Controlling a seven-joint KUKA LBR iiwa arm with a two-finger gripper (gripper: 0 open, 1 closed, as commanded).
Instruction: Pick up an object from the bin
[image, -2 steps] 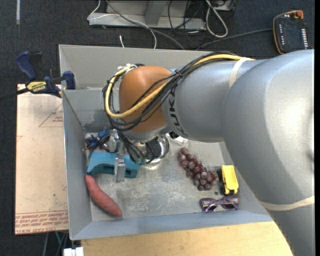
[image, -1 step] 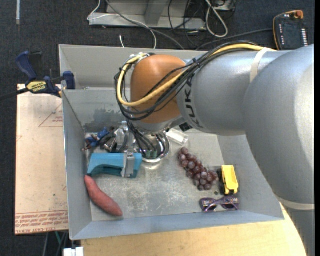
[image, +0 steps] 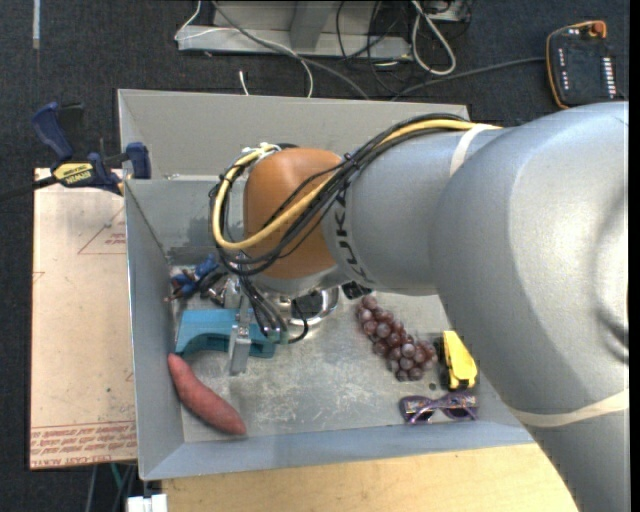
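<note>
**Gripper low at the left of the bin, at a teal-blue plastic piece**

The large grey arm (image: 480, 220) reaches in from the right and covers much of the grey metal bin (image: 150, 330). Its wrist carries a rounded orange cover (image: 285, 220), with yellow and black cables (image: 410, 128) looping over it. Below the cover, the gripper (image: 239, 352) points down into the left part of the bin, close to the floor.

The gripper's tip is at the right end of a teal-blue plastic piece with a curved, blocky shape (image: 205, 330). This piece lies on the bin floor near the left wall. The tip is touching it or just beside it, but the view does not settle which. Whether the jaws are apart, together or clamped on the piece cannot be told, because the wrist and cables hide most of the gripper.

Just in front of the teal-blue piece, a reddish-pink, long, rounded thing like a sweet potato (image: 205, 395) lies slantwise in the front left corner. It lies apart from the gripper. Behind the teal-blue piece, against the left wall, is a small heap of blue and dark oddments (image: 192, 280) that are too tangled to name.

To the right of the gripper, near the middle of the floor, lies a bunch of dark purple grapes (image: 392, 340). Beyond it, towards the front right, a small yellow and black toy (image: 458, 362) lies just beside the grapes. A pair of purple sunglasses (image: 440, 407) sits near the front wall. All three are well apart from the gripper.
</note>
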